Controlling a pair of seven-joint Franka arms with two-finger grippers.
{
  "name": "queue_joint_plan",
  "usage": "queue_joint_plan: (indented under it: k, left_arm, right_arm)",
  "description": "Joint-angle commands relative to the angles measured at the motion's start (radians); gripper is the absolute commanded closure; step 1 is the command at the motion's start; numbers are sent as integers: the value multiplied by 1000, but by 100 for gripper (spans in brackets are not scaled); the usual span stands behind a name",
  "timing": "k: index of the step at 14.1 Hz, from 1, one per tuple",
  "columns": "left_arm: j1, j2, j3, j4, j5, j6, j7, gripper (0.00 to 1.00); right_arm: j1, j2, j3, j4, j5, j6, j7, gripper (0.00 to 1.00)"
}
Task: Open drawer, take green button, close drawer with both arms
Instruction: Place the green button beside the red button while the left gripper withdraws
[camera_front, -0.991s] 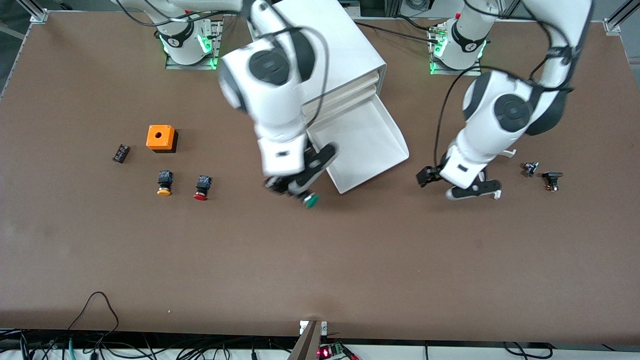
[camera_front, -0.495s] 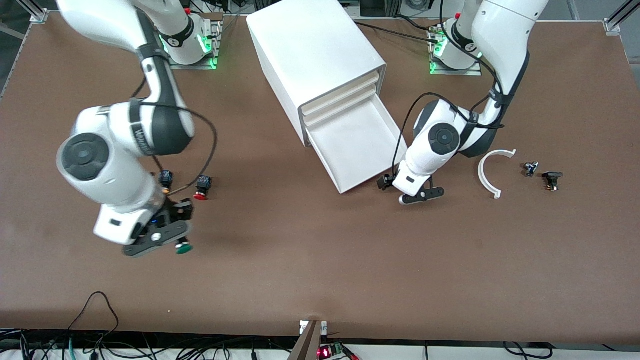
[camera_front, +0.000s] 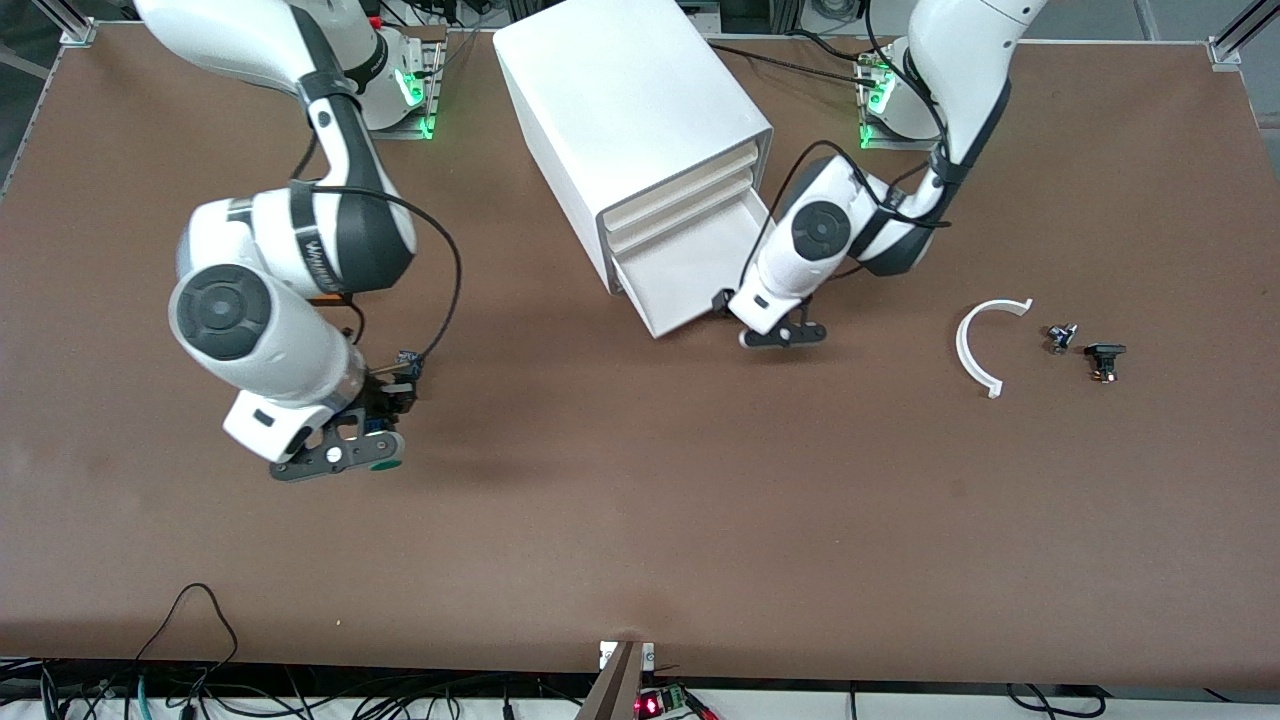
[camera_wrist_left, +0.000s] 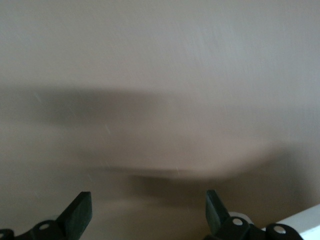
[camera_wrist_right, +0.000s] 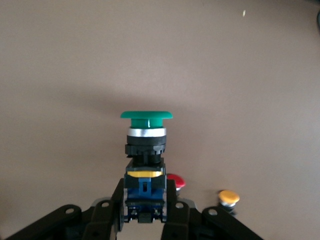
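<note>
My right gripper (camera_front: 372, 462), lower left of the front view, has its jaws clamped on the black body of the small green-capped push button (camera_wrist_right: 146, 131), which sticks straight out from them over the brown desk (camera_front: 640, 520). My left gripper (camera_front: 765, 325) hangs with jaws spread wide and empty at the open front edge of the shallow white plastic drawer (camera_front: 690, 270), frame centre. That arm is the nearer one, so the closing push should run along the drawer's slide axis, into the boxy white cabinet (camera_front: 630, 110).
</note>
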Motion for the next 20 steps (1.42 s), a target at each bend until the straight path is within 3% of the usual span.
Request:
queue_joint_plan:
  k: [1,6,10,13,17,18,19,20]
  left_arm:
    - [-2,-89,-68,-86,-14,-25,11,0]
    - [-7,-97,-131,-97,-14,-119,15,0]
    - [2,-129,-134,-97,-14,-123,15,0]
    - [99,-236,-133,-80,-11,-110,15,0]
    - [246,-327,-93,19,-2,-90,18,0]
    - [252,-353,-49,44,1,-99,41,0]
    - [254,-382,-12,61,3,-143,123,0]
    - [254,-414,26,90,1,-206,250,0]
  right_arm:
    - [-6,20,7,-18,-8,3,106,92]
    - [-3,14,16,-177,40,100,224,92]
    - [-1,10,83,-323,37,252,316,92]
    - [2,10,109,-448,37,411,320,92]
    - [2,9,131,-565,35,546,333,88]
    - [3,9,131,-569,35,545,335,82]
    - [2,9,131,-567,35,542,350,61]
    - [2,4,131,-564,37,539,384,12]
